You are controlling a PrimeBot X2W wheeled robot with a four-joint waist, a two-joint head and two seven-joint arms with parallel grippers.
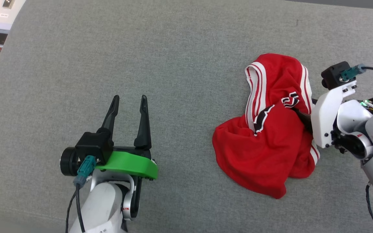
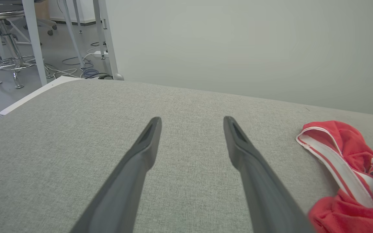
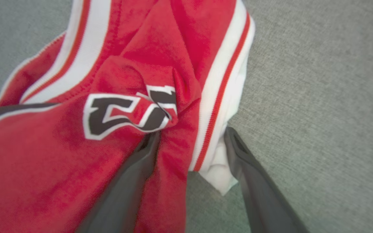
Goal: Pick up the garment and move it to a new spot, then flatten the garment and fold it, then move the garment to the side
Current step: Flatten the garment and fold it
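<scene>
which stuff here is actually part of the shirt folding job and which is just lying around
Part of the job:
garment, crumpled on the grey surface
right gripper, jaws open astride a fold
left gripper, open, apart from it

Just lying about:
stool, floor cables, white table legs beyond the surface

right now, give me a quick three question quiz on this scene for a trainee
1. True or false: the left gripper is gripping the garment.
2. The right gripper has its fingers: A) shut on nothing, B) apart with a fold of the garment between them, C) resting on a bare table.
3. Is the garment spread flat or bunched up?
Key: 1 false, it is open over the grey surface, apart from the garment; 2 B; 3 bunched up.
</scene>
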